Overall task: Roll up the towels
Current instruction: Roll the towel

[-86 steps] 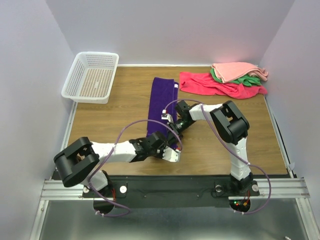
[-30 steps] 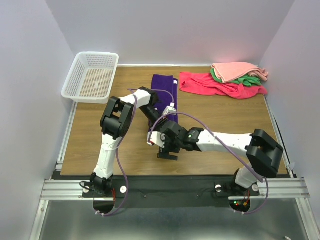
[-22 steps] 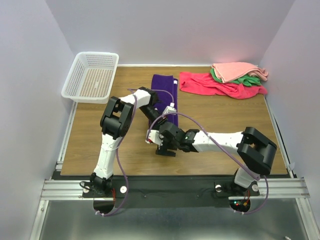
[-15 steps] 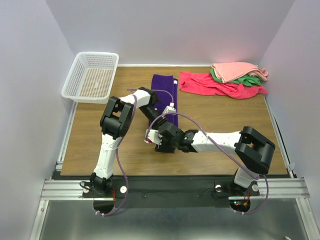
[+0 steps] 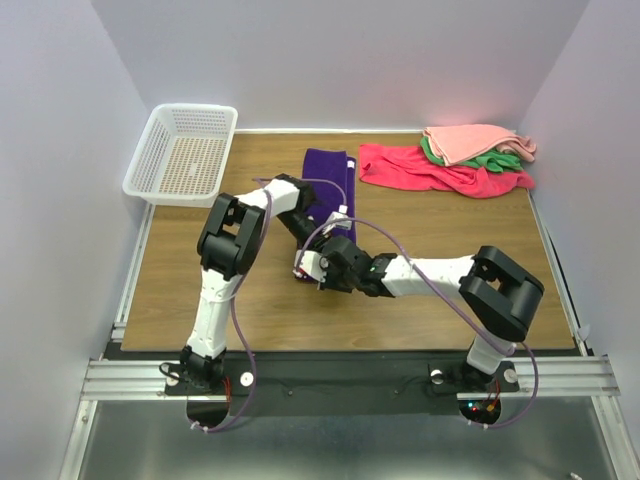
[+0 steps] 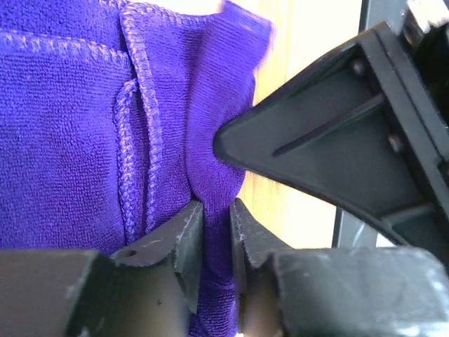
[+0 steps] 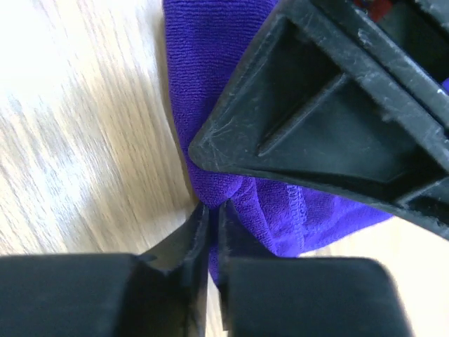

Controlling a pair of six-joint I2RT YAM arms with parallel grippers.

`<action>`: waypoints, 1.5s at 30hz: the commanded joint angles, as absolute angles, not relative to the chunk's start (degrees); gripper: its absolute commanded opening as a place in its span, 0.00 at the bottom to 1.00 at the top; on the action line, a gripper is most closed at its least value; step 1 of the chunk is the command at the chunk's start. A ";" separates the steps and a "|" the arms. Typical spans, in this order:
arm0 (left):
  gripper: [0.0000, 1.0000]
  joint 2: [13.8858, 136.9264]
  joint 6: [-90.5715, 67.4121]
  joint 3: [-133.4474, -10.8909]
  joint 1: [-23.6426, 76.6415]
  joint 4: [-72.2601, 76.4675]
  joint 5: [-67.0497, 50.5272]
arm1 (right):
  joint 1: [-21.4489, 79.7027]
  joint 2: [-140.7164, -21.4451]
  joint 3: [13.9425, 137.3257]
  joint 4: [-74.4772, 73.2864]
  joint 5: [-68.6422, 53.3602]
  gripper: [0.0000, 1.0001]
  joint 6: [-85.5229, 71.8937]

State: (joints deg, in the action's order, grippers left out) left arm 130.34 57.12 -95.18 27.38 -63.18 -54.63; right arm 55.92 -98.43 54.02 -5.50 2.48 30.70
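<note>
The purple towel (image 5: pixel 328 180) lies lengthwise at the table's middle back. My left gripper (image 5: pixel 336 232) and right gripper (image 5: pixel 314 268) meet at its near end. In the left wrist view my left gripper (image 6: pixel 216 228) is shut on a pinched fold of the purple towel (image 6: pixel 70 126), with the right gripper's black finger (image 6: pixel 330 133) just beyond. In the right wrist view my right gripper (image 7: pixel 212 225) is shut on the edge of the purple towel (image 7: pixel 210 63), under the left gripper's finger (image 7: pixel 337 119). The towel's near end is hidden under both grippers in the top view.
A red towel (image 5: pixel 420 170) lies spread at the back right, with a salmon-pink towel (image 5: pixel 470 140) and a green towel (image 5: pixel 500 158) heaped on it. A white mesh basket (image 5: pixel 183 155) stands at the back left. Walls close in on three sides.
The arms have swapped poses since the oldest frame. Over the last second my right gripper has moved away from the table's near edge toward the left gripper. The left arm has barely moved.
</note>
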 commanded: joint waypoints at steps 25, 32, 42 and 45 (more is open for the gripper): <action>0.60 92.39 43.42 -89.40 4.31 -40.88 -39.64 | 41.05 -105.81 67.05 -23.81 -34.35 0.01 20.31; 0.79 80.08 48.15 -76.40 7.90 -38.23 -37.53 | 34.64 -113.54 74.17 -30.22 -47.10 0.01 17.14; 0.73 57.92 52.90 -43.43 36.97 -13.20 -12.15 | 30.85 -124.36 81.91 -36.91 -56.07 0.03 12.58; 0.68 60.55 55.10 -40.34 43.41 -5.29 -8.09 | 30.50 -126.91 83.67 -37.70 -57.39 0.04 10.11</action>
State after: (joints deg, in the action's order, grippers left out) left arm 58.96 51.90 -42.15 39.22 -19.75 -17.10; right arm 30.09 -123.26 82.06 -34.37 -56.45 13.04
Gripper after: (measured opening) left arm 0.712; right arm 0.038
